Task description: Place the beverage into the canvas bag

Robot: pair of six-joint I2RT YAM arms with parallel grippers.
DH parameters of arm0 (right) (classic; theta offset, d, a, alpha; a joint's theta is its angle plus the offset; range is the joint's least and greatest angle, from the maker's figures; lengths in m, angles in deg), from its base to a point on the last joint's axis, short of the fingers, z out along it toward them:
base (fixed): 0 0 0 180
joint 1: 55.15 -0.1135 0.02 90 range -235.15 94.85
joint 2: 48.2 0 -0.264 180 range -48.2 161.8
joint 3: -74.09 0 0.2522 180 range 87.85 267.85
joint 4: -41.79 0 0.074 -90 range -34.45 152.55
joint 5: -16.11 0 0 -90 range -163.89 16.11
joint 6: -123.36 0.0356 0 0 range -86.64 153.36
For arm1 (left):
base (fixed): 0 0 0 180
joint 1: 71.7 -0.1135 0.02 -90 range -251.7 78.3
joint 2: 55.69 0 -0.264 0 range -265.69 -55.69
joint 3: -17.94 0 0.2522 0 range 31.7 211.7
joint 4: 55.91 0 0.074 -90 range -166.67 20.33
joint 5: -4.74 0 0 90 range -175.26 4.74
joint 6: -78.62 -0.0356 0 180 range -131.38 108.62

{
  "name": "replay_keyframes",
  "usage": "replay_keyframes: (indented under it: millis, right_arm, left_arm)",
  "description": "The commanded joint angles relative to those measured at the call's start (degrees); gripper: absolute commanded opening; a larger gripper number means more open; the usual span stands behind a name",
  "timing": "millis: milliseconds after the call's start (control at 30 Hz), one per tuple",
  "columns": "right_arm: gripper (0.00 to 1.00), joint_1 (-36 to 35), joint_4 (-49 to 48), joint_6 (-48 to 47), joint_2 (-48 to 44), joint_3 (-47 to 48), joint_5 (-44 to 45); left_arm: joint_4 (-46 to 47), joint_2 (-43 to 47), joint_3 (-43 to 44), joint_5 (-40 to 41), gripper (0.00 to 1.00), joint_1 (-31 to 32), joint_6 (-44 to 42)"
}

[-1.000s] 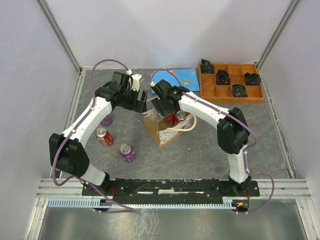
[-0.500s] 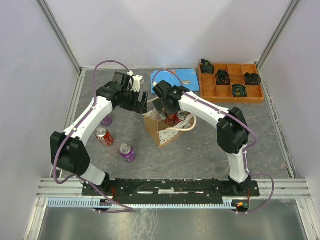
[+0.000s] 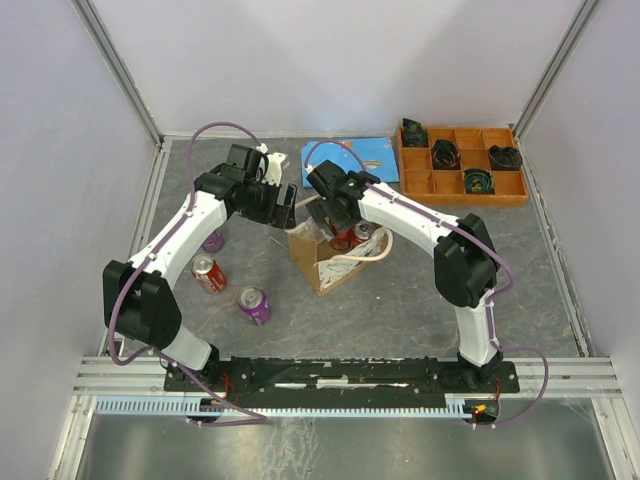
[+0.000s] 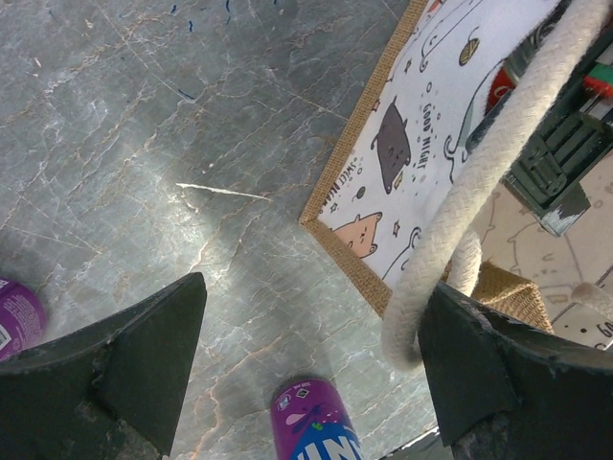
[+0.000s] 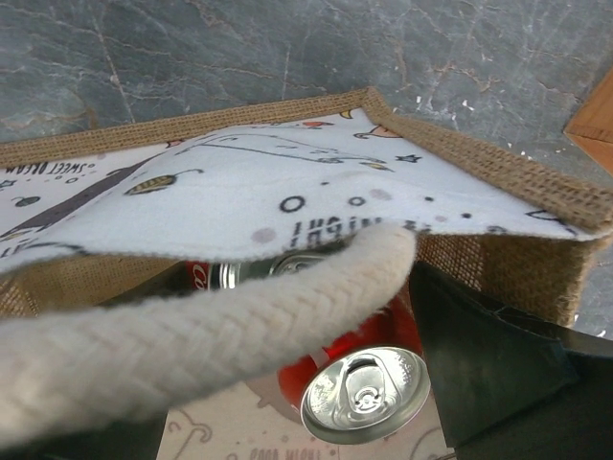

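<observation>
Standing upright near the middle of a grey, marble-veined table (image 3: 400,300), the canvas bag (image 3: 322,262) is seen with its mouth open. Two red cans (image 3: 350,236) are held inside it, side by side; from the right wrist, the silver top of one (image 5: 364,393) is seen low in the bag, under a cream rope handle (image 5: 192,335) and a white printed lining.

The right gripper (image 3: 335,222) is hung over the bag's mouth with its jaws spread wide and nothing clamped between them. The left gripper (image 3: 285,205) is placed at the bag's far left edge, its jaws also apart; a loop of rope handle (image 4: 479,192) is draped between them, close beside one finger, but it is not pinched.

Three more cans are left on the table to the left of the bag: a red can (image 3: 208,273), a purple can (image 3: 253,305) nearer the arm bases, and another purple can (image 3: 212,241) partly hidden under the left arm.

An orange tray (image 3: 510,195) with dark items in some compartments is set at the far right, and a blue sheet (image 3: 375,155) lies just beside it. The table is enclosed by pale lilac walls (image 3: 300,60) with metal rails (image 3: 118,68) at the corners.
</observation>
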Motion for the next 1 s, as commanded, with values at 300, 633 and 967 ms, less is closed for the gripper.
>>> replay_keyframes:
  millis: [300,633,967]
  right_arm:
    - [0.99,0.67,0.69,-0.62,-7.14,5.93,-4.41]
    - [0.99,2.86,2.28,3.54,-12.56,5.26,-2.92]
    - [0.99,12.48,4.04,8.50,-20.48,0.23,-4.09]
  left_arm:
    - [3.77,2.07,8.67,-7.58,0.99,-0.44,0.08]
    - [13.45,10.59,10.53,-6.60,0.99,-0.43,0.31]
    - [-13.62,14.12,10.22,-15.72,0.99,-0.43,-26.81]
